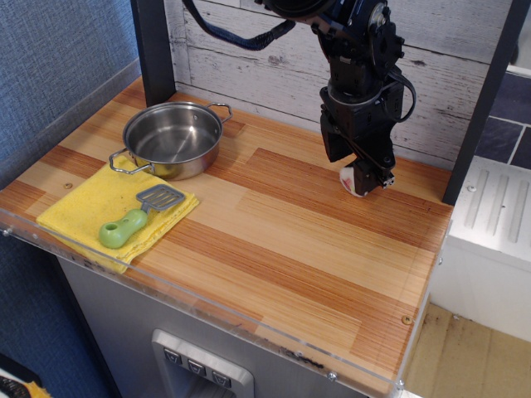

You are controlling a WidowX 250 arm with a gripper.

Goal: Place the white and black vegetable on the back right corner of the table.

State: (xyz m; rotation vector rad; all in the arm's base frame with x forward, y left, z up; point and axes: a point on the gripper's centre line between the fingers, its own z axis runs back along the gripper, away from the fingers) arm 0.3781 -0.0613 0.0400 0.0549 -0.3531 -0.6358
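Sushi-roll plush, the white and black vegetable point(354, 182), sits pinched in my claw point(362, 177) low over the table point(332, 249), toward its two o'clock corner near the whitewashed plank wall point(249, 50). Only one end shows: a white face with a reddish spot peeking out beneath my black fingers point(372, 162), which press in on it from either side. That face is turned toward the front of the table, so its long axis appears to run about level; the black band is mostly hidden by my fingers. I cannot tell whether its bottom edge touches the wood or hangs just above it. My arm point(357, 58) comes down from the top of the view, a black cable point(241, 37) looping off at ten o'clock. Well apart, at nine to ten o'clock on the table, a steel pot point(172, 139) with two handles stands upright. Just beside it at eight o'clock lies a yellow cloth point(91, 207), and on the cloth rests a green-handled spatula point(133, 217), its grey blade pointing toward the pot.
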